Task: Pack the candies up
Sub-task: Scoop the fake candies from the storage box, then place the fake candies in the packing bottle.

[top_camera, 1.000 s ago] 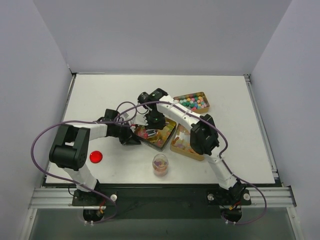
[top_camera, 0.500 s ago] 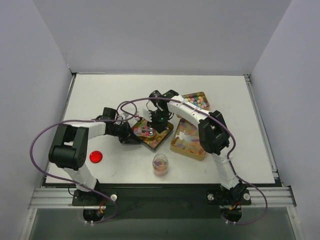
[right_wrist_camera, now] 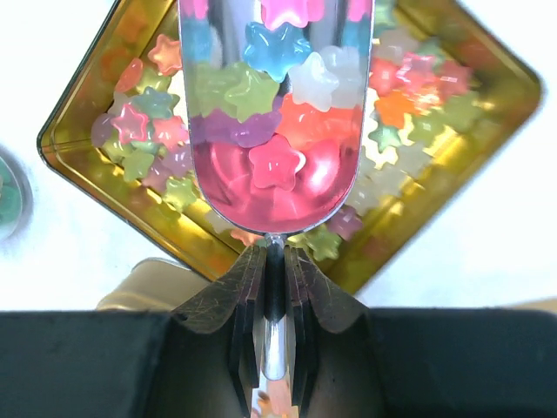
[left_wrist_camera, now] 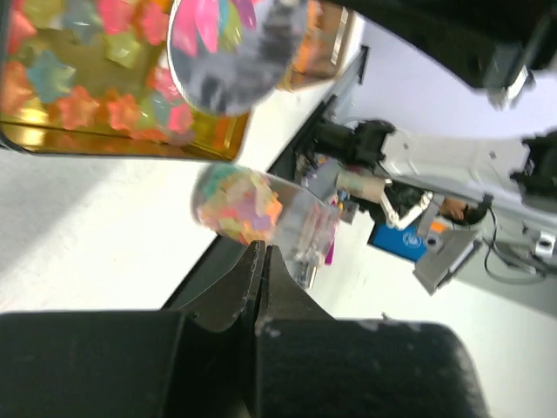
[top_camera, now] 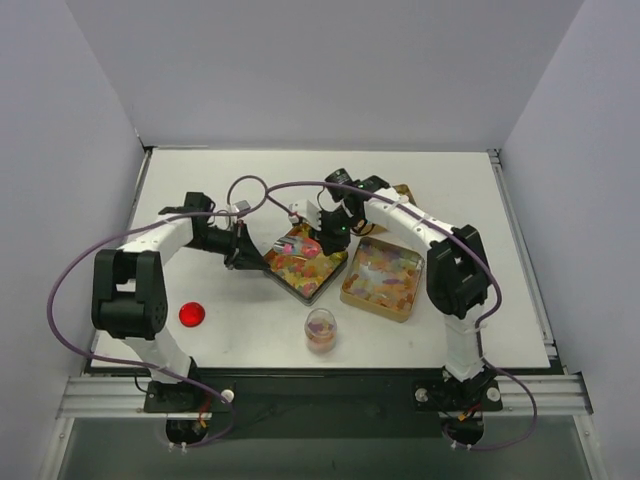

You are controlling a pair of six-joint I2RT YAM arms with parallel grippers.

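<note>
On the table [top_camera: 200, 200], first tin [top_camera: 312, 297] sat at the middle with candies [top_camera: 300, 265] in it, second tin [top_camera: 372, 304] just beside on its right, small jar [top_camera: 321, 328] stood in front of both, round lid [top_camera: 191, 314] lay well apart at front left, loaded scoop [top_camera: 306, 243] hung over the first tin.

Left fingers [left_wrist_camera: 231, 296] pressed together (right fingers [right_wrist_camera: 218, 300] clamped, slightly apart).

The scoop [right_wrist_camera: 261, 213] is shiny metal. The gold tin [right_wrist_camera: 78, 131] shines too. The candies [right_wrist_camera: 277, 164] look smooth and glossy.
</note>
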